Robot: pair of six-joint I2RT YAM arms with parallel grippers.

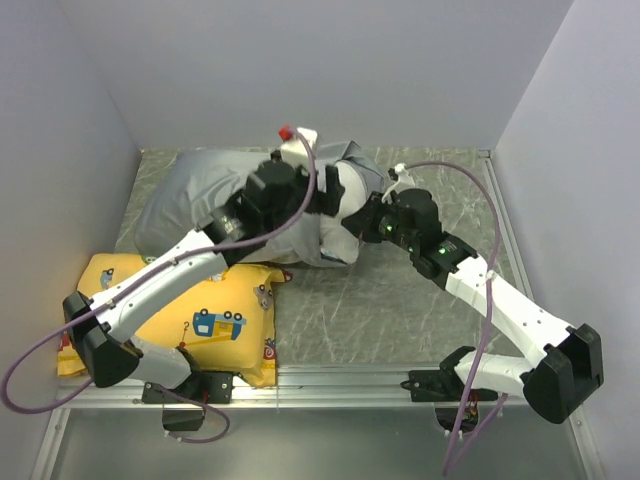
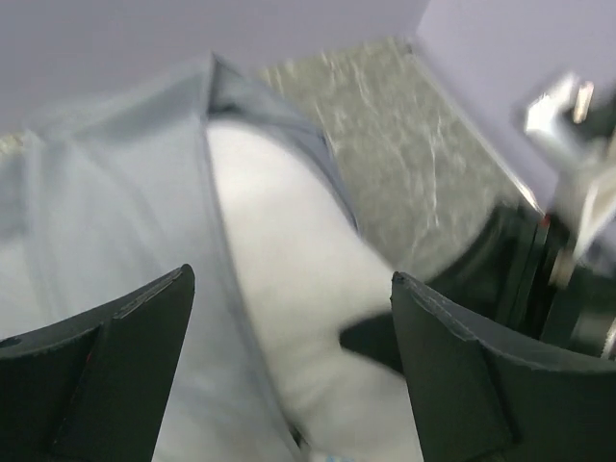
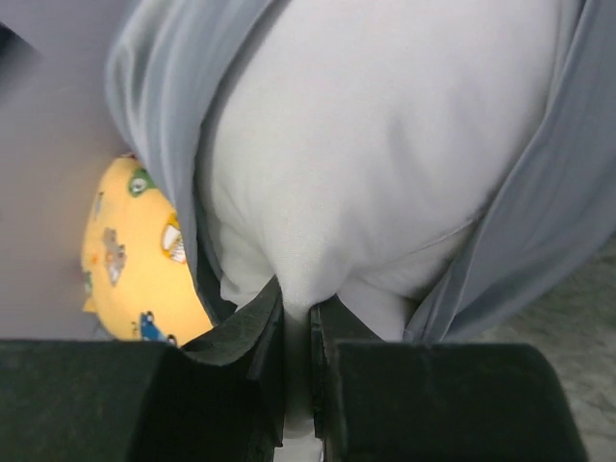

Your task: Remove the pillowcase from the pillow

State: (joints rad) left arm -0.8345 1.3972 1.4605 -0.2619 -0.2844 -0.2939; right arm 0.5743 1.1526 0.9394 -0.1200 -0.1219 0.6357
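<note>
My right end effector (image 3: 296, 308) pinches the pillow (image 3: 385, 144); my left end effector (image 2: 291, 279) gapes wide over the pillowcase (image 2: 115, 192); cushion (image 1: 225, 320) at 7 o'clock of the pillow

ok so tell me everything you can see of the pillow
The pillow is plump, plain white and soft-looking, lying toward the far side of the table. Its right end bulges out of the open mouth of the grey pillowcase, which covers the rest. The right gripper is shut on a pinched fold of its bare end; the left gripper hangs open above it.
</note>
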